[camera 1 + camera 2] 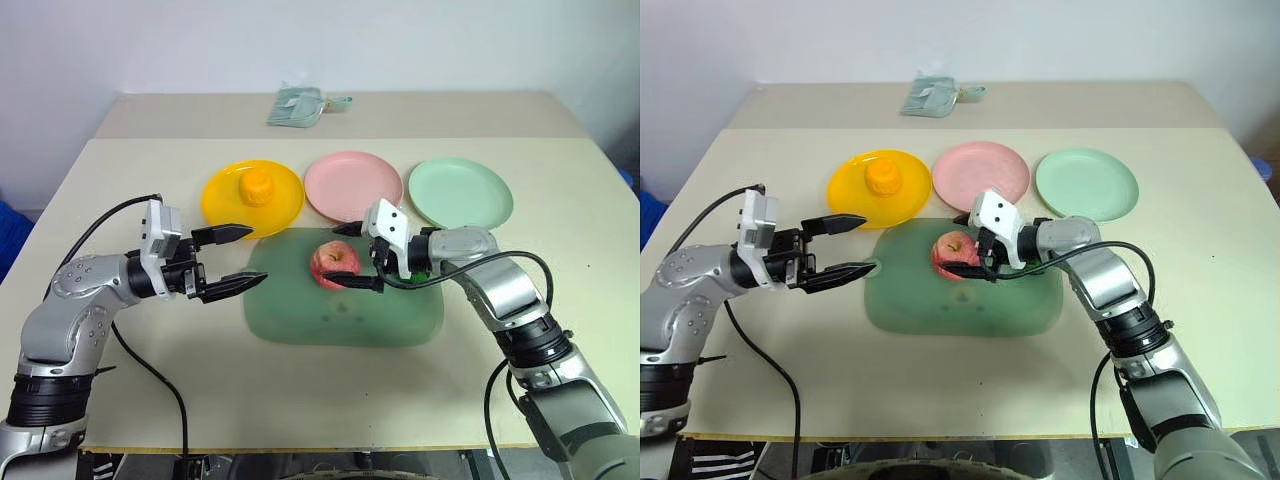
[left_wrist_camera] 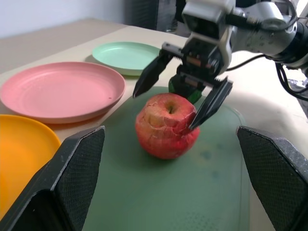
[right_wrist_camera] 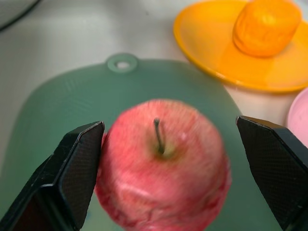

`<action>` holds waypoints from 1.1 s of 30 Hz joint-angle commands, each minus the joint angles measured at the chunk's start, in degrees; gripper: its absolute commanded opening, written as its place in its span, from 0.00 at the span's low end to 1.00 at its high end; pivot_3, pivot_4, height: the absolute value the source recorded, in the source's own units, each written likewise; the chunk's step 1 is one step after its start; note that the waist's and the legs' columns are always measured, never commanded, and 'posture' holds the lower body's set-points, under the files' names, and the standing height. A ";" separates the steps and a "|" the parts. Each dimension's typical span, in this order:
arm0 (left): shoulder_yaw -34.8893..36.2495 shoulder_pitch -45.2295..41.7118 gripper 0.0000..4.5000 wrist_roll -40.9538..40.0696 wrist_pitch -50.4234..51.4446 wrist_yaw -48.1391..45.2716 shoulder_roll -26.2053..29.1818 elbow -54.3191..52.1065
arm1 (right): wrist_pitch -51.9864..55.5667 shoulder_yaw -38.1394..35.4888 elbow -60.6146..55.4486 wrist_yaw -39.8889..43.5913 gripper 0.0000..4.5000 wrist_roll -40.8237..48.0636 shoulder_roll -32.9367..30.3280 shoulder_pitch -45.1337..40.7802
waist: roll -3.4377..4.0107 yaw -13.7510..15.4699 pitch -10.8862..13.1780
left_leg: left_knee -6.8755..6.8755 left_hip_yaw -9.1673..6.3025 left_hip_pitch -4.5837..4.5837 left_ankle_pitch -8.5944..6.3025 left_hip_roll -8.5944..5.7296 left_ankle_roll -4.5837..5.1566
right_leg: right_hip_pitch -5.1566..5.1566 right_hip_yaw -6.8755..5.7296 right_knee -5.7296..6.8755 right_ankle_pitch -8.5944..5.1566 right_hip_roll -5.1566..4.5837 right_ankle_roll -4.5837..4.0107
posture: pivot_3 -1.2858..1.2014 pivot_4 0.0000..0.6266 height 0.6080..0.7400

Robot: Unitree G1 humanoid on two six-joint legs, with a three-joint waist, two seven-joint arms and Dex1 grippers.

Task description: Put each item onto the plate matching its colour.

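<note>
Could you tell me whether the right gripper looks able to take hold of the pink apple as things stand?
Probably yes: the right gripper is open, its fingers either side of the pink apple on the green mat, with nothing between them; the left gripper stands apart.

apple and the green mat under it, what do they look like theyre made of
Apple: probably a toy of foam or soft plastic; its pink-red skin is matte with crackled, peeling patches. Mat: likely soft plastic or silicone; thin, dull, slightly see-through green, fine grain, with a moulded hanging hole at one edge.
</note>
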 commanded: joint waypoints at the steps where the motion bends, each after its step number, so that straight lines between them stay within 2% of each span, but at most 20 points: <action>1: 1.34 0.08 0.99 -0.15 -1.45 0.49 0.27 -1.65 | -0.42 -0.26 -0.32 0.46 1.00 -0.50 0.33 -0.90 | 0.00 0.02 0.00 | 0.00 0.00 0.00 0.00 0.00 0.00 | 0.00 0.00 0.00 0.00 0.00 0.00 | 0.52 0.24 0.92; 4: 1.11 -0.05 0.99 -0.04 -1.59 0.65 0.28 -1.44 | 0.21 0.30 0.21 0.51 1.00 -1.32 0.25 -0.81 | 0.00 0.01 0.00 | 0.00 0.00 0.00 0.00 0.00 0.00 | 0.00 0.00 0.00 0.00 0.00 0.00 | 0.52 0.24 0.92; 9: 0.93 -1.10 1.00 0.47 -2.54 1.40 -0.03 -0.06 | 1.95 -2.49 -0.38 -0.04 0.65 1.08 1.79 -1.70 | 0.00 0.00 0.00 | 0.00 0.00 0.05 -0.02 0.00 0.03 | 0.03 0.00 0.00 0.00 0.00 0.00 | 0.52 0.24 0.92; 13: 3.09 -5.59 1.00 -1.81 0.55 6.56 -1.77 2.41 | 2.39 -10.76 2.85 -7.52 0.65 5.16 8.47 -6.89 | -0.01 -0.01 0.01 | 0.01 -0.01 0.04 -0.01 0.01 0.01 | 0.01 0.00 0.05 0.00 0.02 0.00 | 0.52 0.24 0.92; 20: 0.98 -8.20 1.00 4.05 -4.72 12.71 -5.96 4.73 | -10.70 -14.30 26.10 -25.39 0.65 -5.13 13.42 -19.45 | -0.01 -0.12 0.00 | -0.04 0.01 0.05 0.08 -0.02 -0.13 | -0.02 0.00 0.05 0.01 0.04 0.00 | 0.52 0.24 0.92; 28: -2.89 -8.69 1.00 8.79 -7.05 17.07 -10.29 4.01 | -20.44 -13.57 41.52 -26.54 0.65 -8.82 16.83 -23.28 | 0.00 -1.24 0.01 | -0.08 0.05 0.04 0.09 -0.02 -0.14 | -0.04 0.02 0.07 0.01 0.07 0.00 | 0.52 0.24 0.92; 30: -2.52 -7.92 1.00 8.20 -6.63 16.74 -10.01 3.31 | -20.74 -13.77 42.08 -25.70 0.86 -8.63 16.76 -22.60 | 0.00 -1.42 0.01 | -0.09 0.04 0.04 0.09 0.00 -0.15 | -0.06 0.02 0.08 0.01 0.09 0.00 | 0.52 0.24 0.92; 31: -2.20 -7.59 1.00 7.85 -6.32 16.65 -9.79 3.00 | -20.82 -14.15 41.82 -25.70 0.94 -8.37 16.67 -22.21 | 0.01 -1.50 0.01 | -0.11 0.04 0.04 0.10 0.01 -0.15 | -0.07 0.04 0.08 0.01 0.10 0.00 | 0.52 0.24 0.92; 32: -1.82 -7.25 1.00 7.43 -5.93 16.40 -9.42 2.71 | -20.80 -14.96 41.18 -26.59 0.99 -8.10 16.45 -21.92 | 0.01 -1.54 0.01 | -0.12 0.05 0.04 0.10 0.01 -0.16 | -0.10 0.06 0.09 0.01 0.12 0.00 | 0.52 0.24 0.92; 33: -1.56 -6.96 1.00 7.24 -5.88 16.18 -9.09 2.43 | -21.36 -15.56 40.05 -26.86 0.99 -7.84 16.16 -21.48 | 0.01 -1.50 0.01 | -0.13 0.05 0.04 0.10 0.02 -0.16 | -0.09 0.07 0.09 0.01 0.13 0.00 | 0.52 0.24 0.92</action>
